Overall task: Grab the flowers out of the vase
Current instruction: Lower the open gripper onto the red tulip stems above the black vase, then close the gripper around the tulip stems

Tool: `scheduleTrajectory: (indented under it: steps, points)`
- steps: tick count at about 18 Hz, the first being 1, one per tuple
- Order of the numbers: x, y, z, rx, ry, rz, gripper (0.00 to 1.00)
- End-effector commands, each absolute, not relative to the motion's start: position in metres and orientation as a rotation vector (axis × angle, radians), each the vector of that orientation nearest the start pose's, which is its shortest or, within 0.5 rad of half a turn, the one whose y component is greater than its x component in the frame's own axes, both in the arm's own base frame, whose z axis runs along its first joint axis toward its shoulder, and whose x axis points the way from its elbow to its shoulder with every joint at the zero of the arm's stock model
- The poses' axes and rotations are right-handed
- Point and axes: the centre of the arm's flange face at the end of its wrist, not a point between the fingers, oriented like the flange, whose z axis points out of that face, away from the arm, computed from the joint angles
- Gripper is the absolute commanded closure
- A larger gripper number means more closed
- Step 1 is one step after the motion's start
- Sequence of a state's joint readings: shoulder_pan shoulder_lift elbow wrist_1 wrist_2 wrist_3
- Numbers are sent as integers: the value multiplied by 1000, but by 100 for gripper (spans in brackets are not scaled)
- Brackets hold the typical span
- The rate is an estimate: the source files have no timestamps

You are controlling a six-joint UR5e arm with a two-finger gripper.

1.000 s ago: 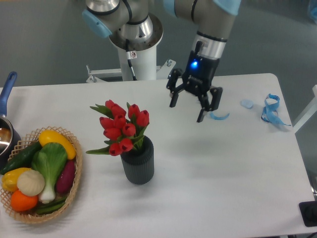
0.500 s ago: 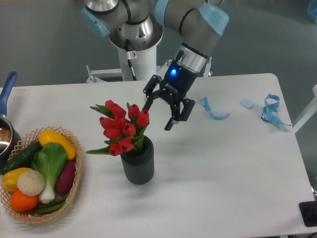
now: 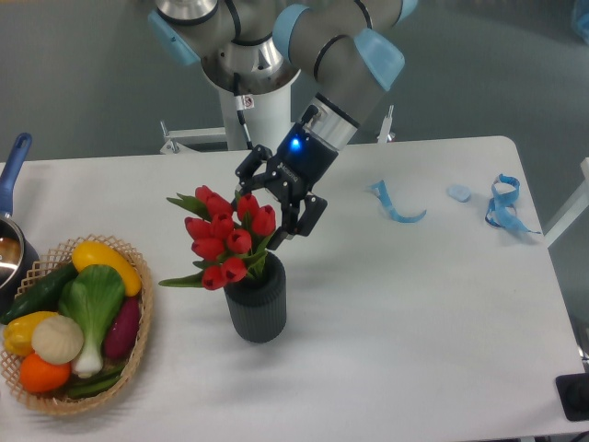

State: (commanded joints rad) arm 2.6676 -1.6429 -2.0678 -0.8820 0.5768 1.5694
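The flowers (image 3: 224, 238), a bunch of red tulip buds with green leaves, stand in the vase (image 3: 257, 299), a short dark ribbed cylinder left of the table's middle. My gripper (image 3: 266, 211) is open and tilted down to the left. Its fingers stand on either side of the bunch's upper right buds, one finger (image 3: 242, 181) behind them and one finger (image 3: 294, 228) to their right. I cannot tell whether the fingers touch the buds.
A wicker basket (image 3: 140, 345) of vegetables sits at the left front. A blue-handled pot (image 3: 12, 169) is at the left edge. Blue ribbon pieces (image 3: 396, 208) and a blue strap (image 3: 503, 203) lie at the right back. The robot's base (image 3: 250, 78) stands behind the table.
My gripper has swung left from the right back of the table and tilted, and now reaches the top of the flowers. The flowers and vase have not moved.
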Motion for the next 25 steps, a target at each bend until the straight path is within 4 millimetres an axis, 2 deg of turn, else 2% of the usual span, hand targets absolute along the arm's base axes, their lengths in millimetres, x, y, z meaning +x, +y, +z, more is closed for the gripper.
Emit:
scheduleTrajectory:
  steps: [5, 7, 14, 18, 23, 25]
  points:
    - [-322, 415, 334, -2069, 566, -161, 0]
    - [-327, 417, 326, -2075, 560, -174, 0]
    - [-338, 416, 334, -2075, 549, -152, 0]
    - [-331, 417, 330, -2078, 546, -171, 0]
    - [-315, 427, 334, -2082, 534, -211, 0]
    - [-315, 428, 335, -2082, 536, -212, 0]
